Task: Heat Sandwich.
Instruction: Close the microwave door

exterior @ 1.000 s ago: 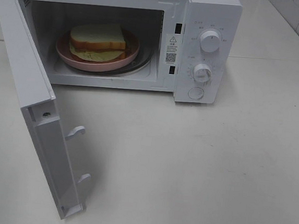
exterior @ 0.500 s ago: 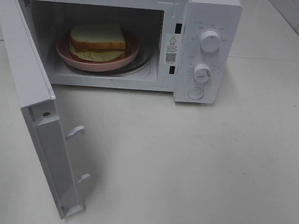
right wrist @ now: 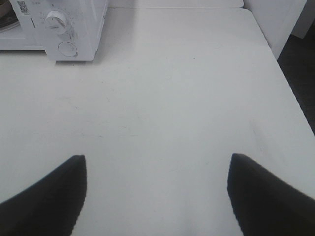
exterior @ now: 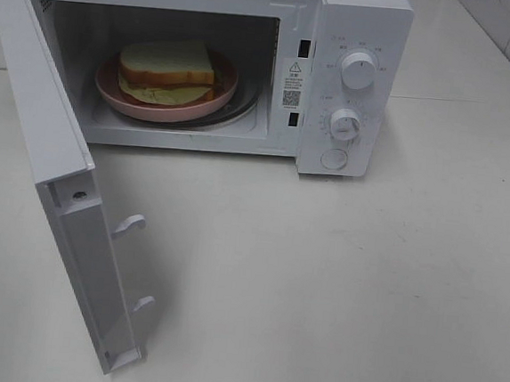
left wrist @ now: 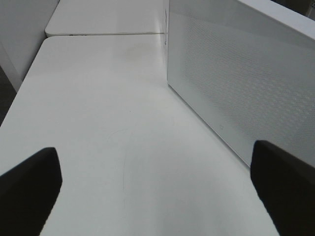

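The sandwich (exterior: pixel 166 65) lies on a round pink plate (exterior: pixel 211 100) inside the white microwave (exterior: pixel 358 39), whose door (exterior: pixel 52 164) swings wide open toward the front left. Neither arm shows in the exterior high view. My left gripper (left wrist: pixel 155 184) is open, its dark fingertips (left wrist: pixel 29 187) spread above bare table beside the door's perforated outer panel (left wrist: pixel 236 83). My right gripper (right wrist: pixel 156 189) is open too, over the white table, well apart from the microwave's control panel (right wrist: pixel 64 29). Nothing sits between either pair of fingers.
Two white knobs (exterior: pixel 358 71) and a round button (exterior: pixel 334 159) are on the microwave's right panel. The white table (exterior: pixel 336 287) stretches in front and to the right. Its right edge (right wrist: pixel 290 88) drops to a dark floor.
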You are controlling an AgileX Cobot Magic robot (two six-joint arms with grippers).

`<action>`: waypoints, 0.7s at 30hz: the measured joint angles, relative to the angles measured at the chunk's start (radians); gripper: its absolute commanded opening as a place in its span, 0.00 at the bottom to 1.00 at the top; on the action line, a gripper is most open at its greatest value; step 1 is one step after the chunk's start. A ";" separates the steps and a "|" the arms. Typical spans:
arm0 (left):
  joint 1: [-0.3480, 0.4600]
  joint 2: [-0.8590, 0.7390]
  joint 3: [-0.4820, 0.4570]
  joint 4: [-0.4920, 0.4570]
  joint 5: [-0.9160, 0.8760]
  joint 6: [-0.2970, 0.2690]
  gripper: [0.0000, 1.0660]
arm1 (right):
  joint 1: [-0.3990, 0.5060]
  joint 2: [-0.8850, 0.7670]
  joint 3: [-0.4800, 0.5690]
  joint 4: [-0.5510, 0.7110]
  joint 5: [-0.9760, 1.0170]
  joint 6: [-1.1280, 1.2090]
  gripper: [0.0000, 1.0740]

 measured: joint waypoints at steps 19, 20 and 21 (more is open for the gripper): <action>0.000 0.473 0.034 0.032 -0.416 -0.002 0.00 | 0.000 0.000 0.000 0.000 0.000 0.000 0.71; 0.000 0.489 0.046 0.032 -0.454 -0.002 0.00 | 0.000 0.000 0.000 0.000 0.000 0.000 0.71; 0.000 0.523 0.077 0.032 -0.546 0.000 0.00 | 0.000 0.000 0.000 0.000 0.000 0.000 0.71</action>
